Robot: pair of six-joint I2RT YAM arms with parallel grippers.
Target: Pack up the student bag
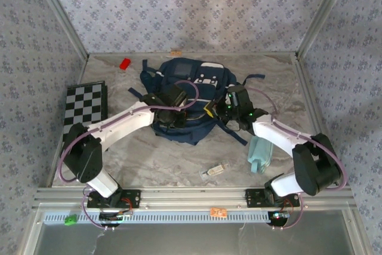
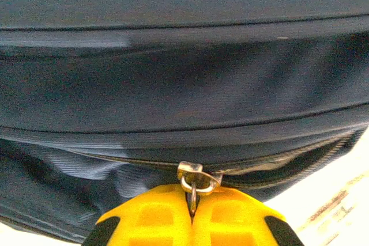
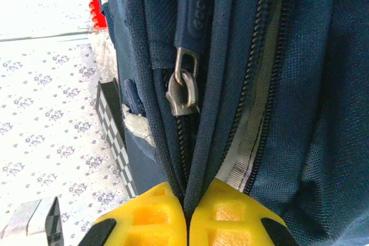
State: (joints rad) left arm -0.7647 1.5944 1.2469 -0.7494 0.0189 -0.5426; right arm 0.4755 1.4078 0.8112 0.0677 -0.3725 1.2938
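**Left gripper [image 2: 192,200] and right gripper [image 3: 186,203], both clamped on the bag [image 1: 179,76]**

Left gripper: the yellow fingers [image 2: 150,217] are pressed together and pinch the metal zip pull [image 2: 195,176] at the lower edge of the navy fabric. The zip line runs sideways from the pull in both directions.

Right gripper: the fingers are closed tight on a piped seam [image 3: 199,142] that rises between two zips. A metal slider [image 3: 183,93] with a navy rubber tab [image 3: 196,4] hangs just beside this seam, clear of the fingers.

Top view: the bag lies flat at the middle back of the table [image 1: 167,159], white patches uppermost and dark straps splayed to the sides. The left arm meets its near-left edge and the right arm meets its right edge.

Surroundings:
- A checkerboard [image 1: 85,104] lies left of the bag, apart from it.
- A red block [image 1: 125,63] sits at the back left, near the bag.
- A teal cloth [image 1: 261,152] lies at the front right, beside the right arm.
- A small pale object [image 1: 215,171], too small to identify, lies at the front between the arms.
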